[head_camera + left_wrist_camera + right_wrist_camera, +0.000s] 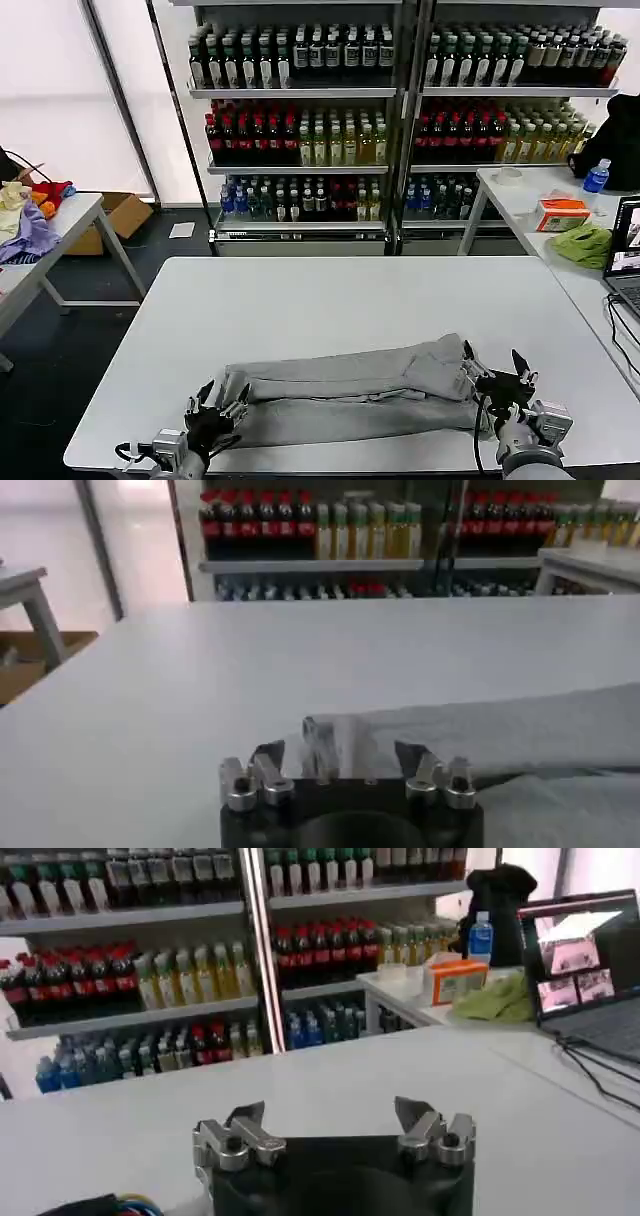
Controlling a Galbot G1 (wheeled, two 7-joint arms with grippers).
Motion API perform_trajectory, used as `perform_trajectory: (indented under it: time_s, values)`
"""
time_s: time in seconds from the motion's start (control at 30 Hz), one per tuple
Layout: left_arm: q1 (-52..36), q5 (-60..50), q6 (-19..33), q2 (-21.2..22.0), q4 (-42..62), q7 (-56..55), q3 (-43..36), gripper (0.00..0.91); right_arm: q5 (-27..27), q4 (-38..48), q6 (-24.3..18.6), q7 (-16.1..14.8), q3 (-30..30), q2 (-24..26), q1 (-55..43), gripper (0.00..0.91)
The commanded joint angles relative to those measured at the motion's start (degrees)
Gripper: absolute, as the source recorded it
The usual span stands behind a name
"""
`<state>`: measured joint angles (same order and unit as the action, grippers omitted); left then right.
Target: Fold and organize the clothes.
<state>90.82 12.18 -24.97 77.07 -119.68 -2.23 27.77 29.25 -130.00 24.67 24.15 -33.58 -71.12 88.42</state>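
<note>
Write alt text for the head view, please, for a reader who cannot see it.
A light grey garment, folded into a long strip, lies along the near edge of a white table. The left claw and right claw, both open, sit at its two ends. Shelves of drink bottles stand behind.

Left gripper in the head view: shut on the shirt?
No. The left gripper hangs open at the left end of the folded grey shirt, its fingers spread with cloth between them.
</note>
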Motion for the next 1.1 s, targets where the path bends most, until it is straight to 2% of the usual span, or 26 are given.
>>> perform_trajectory:
  time_s: [0.03,0.23,0.6,0.73,0.87,0.93,1.1]
  values:
    - [0.71,1.04,-1.19,1.42,1.13,1.15,-0.10,0.091,2.11,-1.59,0.15,0.37,-0.74,0.61,0.01,0.907]
    - [0.48,1.13,-1.92,1.02,4.82,3.06,0.39,0.010,3.21,-1.92,0.68,0.45,-1.29,0.90,-0.33,0.907]
    - [0.13,1.77,-0.06,1.21,7.01,3.96,0.81,0.000,3.44,-1.37,0.67,0.47,-1.61,0.99,-0.66,0.907]
    - [-1.31,3.39,0.97,0.68,7.60,3.93,5.46,0.000,3.48,-1.09,0.68,0.49,-1.62,1.11,-0.92,0.907]
    - [-3.02,9.71,0.08,-3.27,5.45,3.88,15.08,0.000,3.52,-0.88,0.71,0.55,-1.48,0.98,-1.65,0.907]
    - [-3.82,12.53,-0.63,-6.85,5.44,3.88,21.38,0.000,3.44,-0.68,0.71,0.55,-1.15,0.89,-2.08,0.907]
    - [-4.35,18.90,-1.89,-18.89,8.65,4.72,34.72,0.000,3.15,-0.28,0.69,0.59,-0.09,0.63,-2.85,0.907]
